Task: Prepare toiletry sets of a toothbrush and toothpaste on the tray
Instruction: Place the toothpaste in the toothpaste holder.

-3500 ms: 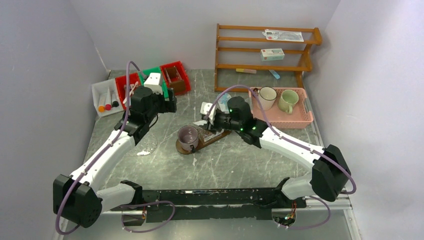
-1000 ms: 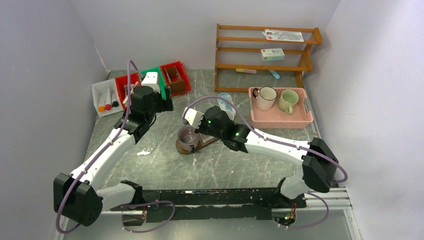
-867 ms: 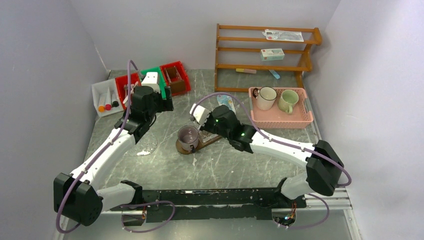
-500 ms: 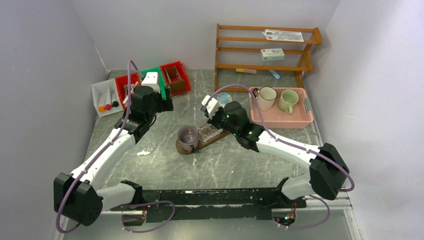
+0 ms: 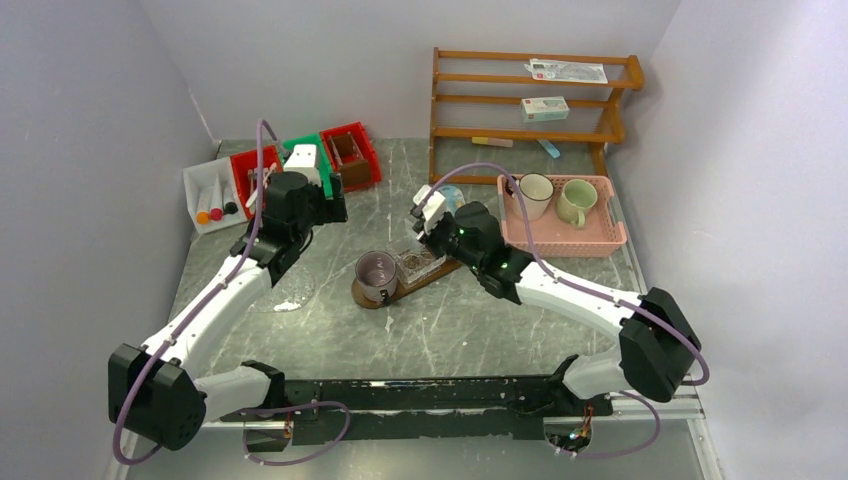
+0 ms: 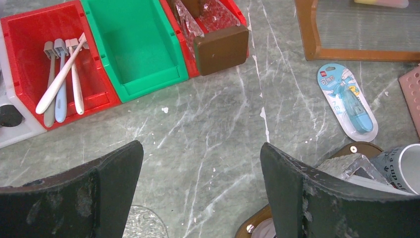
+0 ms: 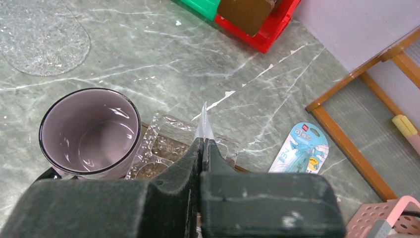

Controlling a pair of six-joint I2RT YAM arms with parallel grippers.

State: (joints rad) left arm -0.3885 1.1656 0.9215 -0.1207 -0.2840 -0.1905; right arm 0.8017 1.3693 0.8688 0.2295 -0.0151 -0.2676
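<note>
Mug and holder: a mug (image 7: 89,131) and a clear plastic holder sit on the tray (image 5: 405,288), just beside each other.
Tray: lies slantwise on the table (image 5: 450,330), in front of both arms. The mug is on its near left end and the clear plastic holder is about mid-tray.
Right gripper (image 7: 202,146): its jaws are pressed together and it hangs above the tray, apart from it. A thin pale point sticks out between the tips; what it is cannot be told.
Tray things under right jaws: the clear plastic holder sits straight below the tips and the mug is just to their left.
Left gripper (image 6: 200,153): its jaws are spread wide with nothing between them, and it hovers over bare table to the left of and beyond the tray.
Tray by left jaws: its two ends, each with a pale dot, show, close beside the right finger (image 6: 317,193).
Toothbrushes (image 6: 62,74): a few lie loose in a red bin (image 6: 29,44), well apart from the tray to its far left and past the left finger (image 6: 79,193).
Green bin (image 6: 133,44): stands beside the red bin, on the side nearer the tray.
Packet (image 6: 349,101): blue and flat on the table, just beyond the tray's far end.
Basket (image 5: 560,238): pink, to the right of the tray and apart from it, with two mugs in it.
</note>
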